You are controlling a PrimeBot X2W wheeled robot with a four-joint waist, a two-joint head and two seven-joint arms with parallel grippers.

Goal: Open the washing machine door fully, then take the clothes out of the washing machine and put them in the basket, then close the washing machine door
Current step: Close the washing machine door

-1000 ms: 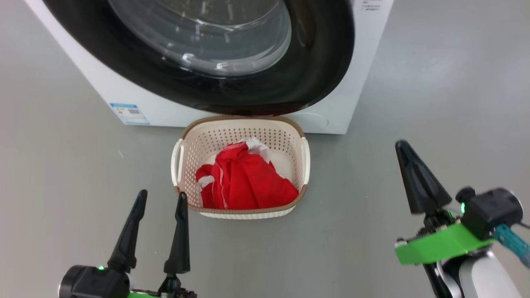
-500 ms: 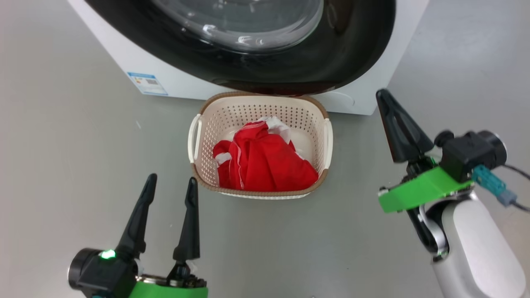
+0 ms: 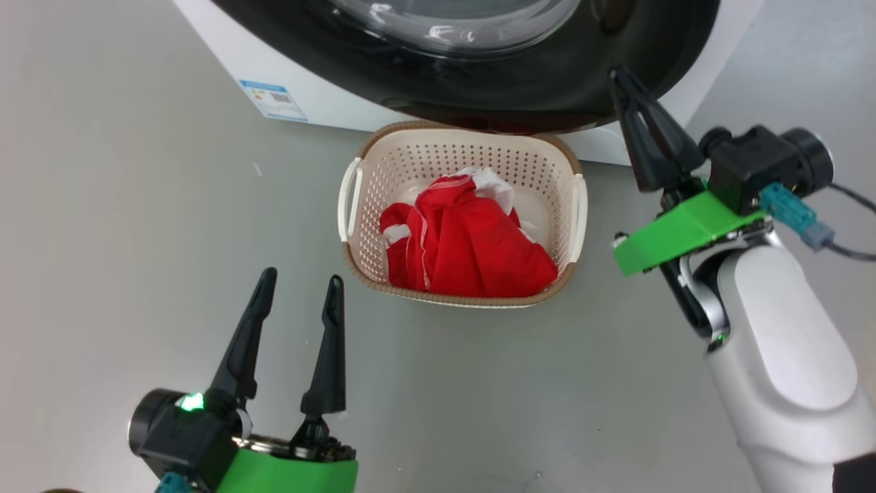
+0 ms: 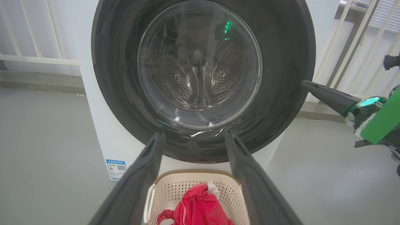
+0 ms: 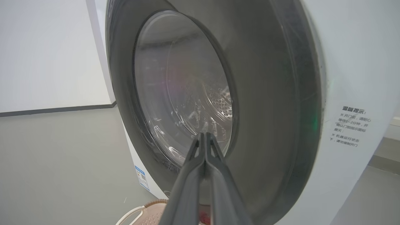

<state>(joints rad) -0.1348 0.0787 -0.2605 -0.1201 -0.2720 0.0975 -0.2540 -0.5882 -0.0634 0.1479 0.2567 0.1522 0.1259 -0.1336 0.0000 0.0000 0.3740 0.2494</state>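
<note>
The washing machine door (image 3: 547,89), glossy black rim around domed glass, lies against the front of the white washing machine (image 3: 328,103); the steel drum shows through the glass (image 4: 200,68). On the floor below stands the cream basket (image 3: 465,296), holding the red and white clothes (image 3: 472,246). My right gripper (image 3: 619,75) is shut with nothing in it. Its tip is at the right edge of the door's rim (image 4: 293,84); I cannot tell whether it touches. My left gripper (image 3: 301,276) is open and empty, just left of the basket's near corner, pointing at the door (image 4: 194,133).
Grey floor (image 3: 137,205) spreads to the left and in front of the basket. A small blue label (image 3: 272,100) sits low on the machine's front, and a printed notice (image 5: 351,126) on its right side. A white railing (image 4: 31,59) runs behind the machine.
The head camera has shifted, so the whole picture has slid. The shut right gripper has moved forward and inward from beside the basket to the door's right rim. The left gripper stayed open.
</note>
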